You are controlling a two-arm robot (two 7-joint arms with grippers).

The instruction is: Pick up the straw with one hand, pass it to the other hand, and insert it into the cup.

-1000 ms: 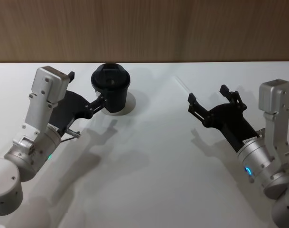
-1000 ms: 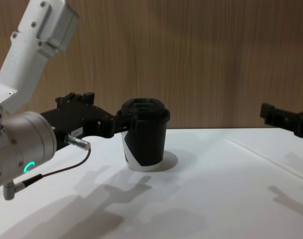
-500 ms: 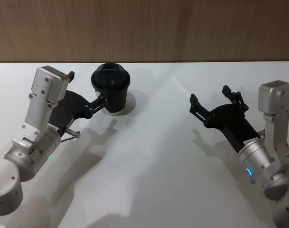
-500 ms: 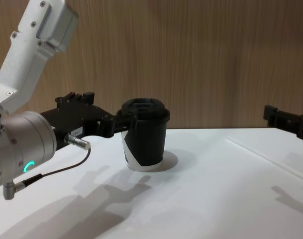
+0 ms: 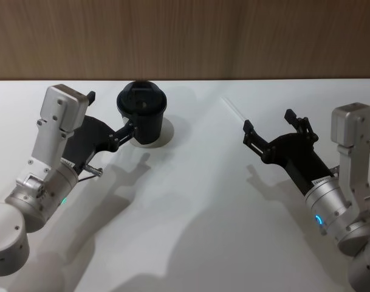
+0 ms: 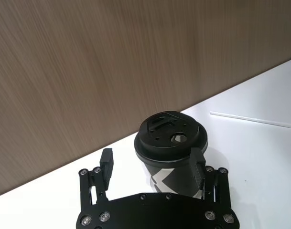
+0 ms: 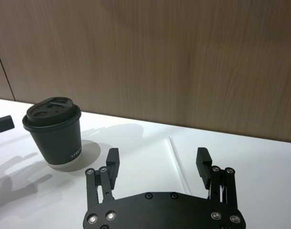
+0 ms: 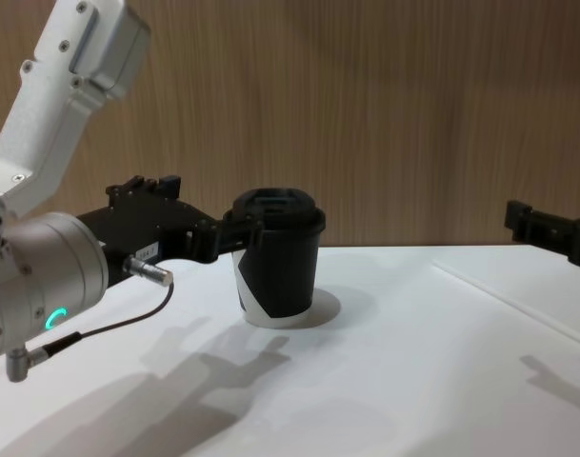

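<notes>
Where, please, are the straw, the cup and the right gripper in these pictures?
straw [image 7: 177, 161]: right wrist view, mid-length of the tube.
cup [image 8: 280, 276]: chest view, its black side wall.
right gripper [image 5: 267, 121]: head view, midway between its fingertips.

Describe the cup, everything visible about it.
The cup is small, black, seemingly paper, with a white angular mark and white lettering on its side. A black plastic-looking lid with a small hole is pressed on. It stands upright on the white table near the wooden wall. One finger of the open left claw sits at its side just under the lid rim; contact is unclear.
</notes>
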